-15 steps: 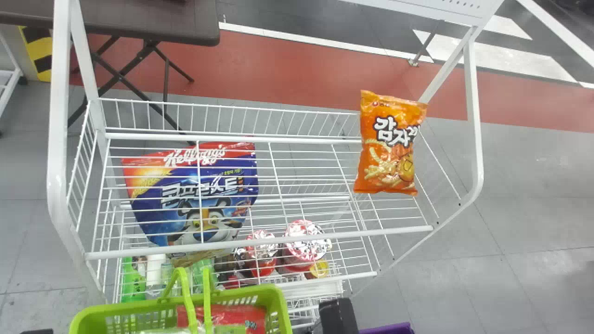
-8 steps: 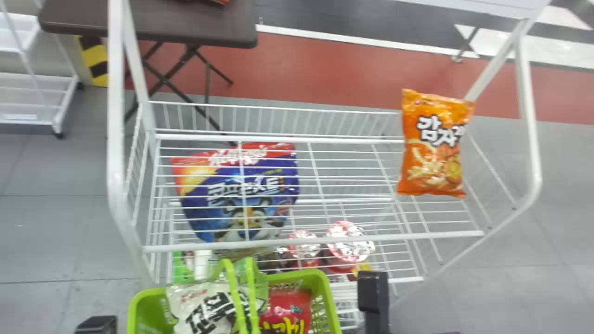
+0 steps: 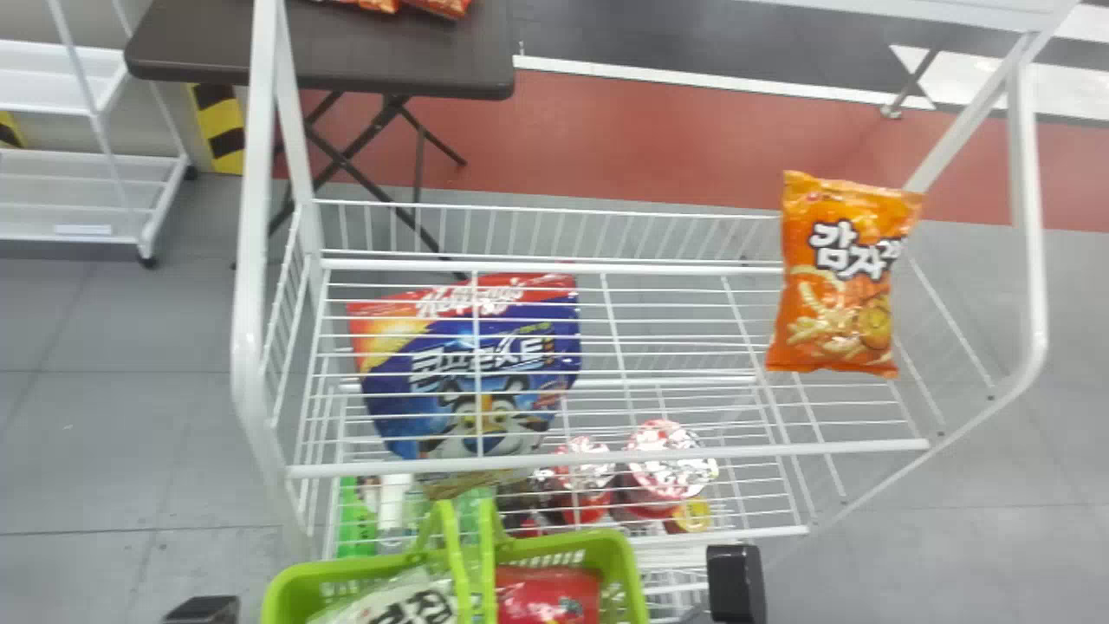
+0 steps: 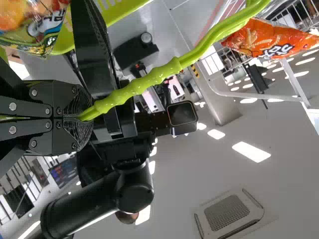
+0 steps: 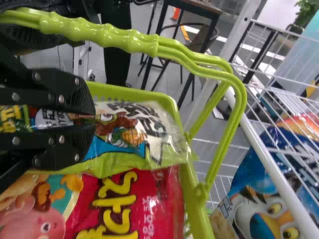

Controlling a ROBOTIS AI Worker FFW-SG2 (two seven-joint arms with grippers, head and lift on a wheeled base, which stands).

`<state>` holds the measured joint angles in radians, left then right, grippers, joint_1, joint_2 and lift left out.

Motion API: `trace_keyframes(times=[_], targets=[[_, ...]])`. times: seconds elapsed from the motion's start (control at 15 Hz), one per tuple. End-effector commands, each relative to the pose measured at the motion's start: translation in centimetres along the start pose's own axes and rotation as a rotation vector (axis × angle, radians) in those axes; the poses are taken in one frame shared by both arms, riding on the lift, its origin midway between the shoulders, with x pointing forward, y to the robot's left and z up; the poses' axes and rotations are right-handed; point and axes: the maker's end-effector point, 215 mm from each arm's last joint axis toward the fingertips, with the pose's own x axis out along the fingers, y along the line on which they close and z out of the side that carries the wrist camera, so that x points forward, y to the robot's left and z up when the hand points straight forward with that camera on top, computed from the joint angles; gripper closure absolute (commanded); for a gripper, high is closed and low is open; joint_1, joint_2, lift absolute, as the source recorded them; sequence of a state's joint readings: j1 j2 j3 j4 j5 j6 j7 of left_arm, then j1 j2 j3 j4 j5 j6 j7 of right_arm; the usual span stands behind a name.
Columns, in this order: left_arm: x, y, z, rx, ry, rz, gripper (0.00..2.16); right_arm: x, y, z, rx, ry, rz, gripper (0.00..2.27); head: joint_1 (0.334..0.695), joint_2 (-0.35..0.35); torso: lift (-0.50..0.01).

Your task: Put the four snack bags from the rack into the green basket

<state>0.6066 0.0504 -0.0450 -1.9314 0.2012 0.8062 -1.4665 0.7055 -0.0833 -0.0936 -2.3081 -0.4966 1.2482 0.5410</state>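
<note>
An orange snack bag stands at the right end of the rack's top shelf. The green basket is in front of the rack. Black parts of my left gripper and right gripper flank it at the bottom edge. In the left wrist view, my left gripper is shut on the basket's green handle. My right gripper is low over the basket, its fingers close together on a white-and-blue snack bag. Beside that lies a red snack bag in the basket.
A blue cereal bag leans at the rack's left side. Round cups stand on a lower shelf. Behind are a brown table with orange bags and a white shelf unit at the left.
The head view has turned left: rack, basket and the black gripper parts now sit farther right in it. More of the white-and-blue bag shows than a second ago.
</note>
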Motion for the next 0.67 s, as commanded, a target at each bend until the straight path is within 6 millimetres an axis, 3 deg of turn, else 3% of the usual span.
trace_keyframes(times=[0.0, 0.13, 0.27, 0.4, 0.6], targets=[[0.0, 0.0, 0.0, 0.000, 0.001, -0.001, 2.14, -1.8, -1.1, 0.2, 0.007, 0.011, -0.053, 0.06, 0.695, -0.287, -0.006], [0.0, 0.0, 0.0, 0.002, 0.001, -0.001, 2.14, -3.2, -2.2, 1.2, -0.011, -0.006, -0.113, 0.07, 0.695, -0.348, -0.006], [0.1, -0.1, 0.0, 0.001, 0.002, -0.002, 2.14, -4.7, -3.8, 5.6, -0.093, -0.133, -0.186, 0.07, 0.695, -0.350, -0.006], [0.3, -0.1, -0.1, -0.002, 0.005, -0.002, 2.14, -7.9, -5.7, 13.5, -0.256, -0.359, -0.321, 0.07, 0.695, -0.350, -0.006], [0.3, -0.1, -0.2, -0.004, 0.007, -0.003, 2.14, -13.8, -7.0, 23.8, -0.403, -0.633, -0.495, 0.07, 0.695, -0.350, -0.006]])
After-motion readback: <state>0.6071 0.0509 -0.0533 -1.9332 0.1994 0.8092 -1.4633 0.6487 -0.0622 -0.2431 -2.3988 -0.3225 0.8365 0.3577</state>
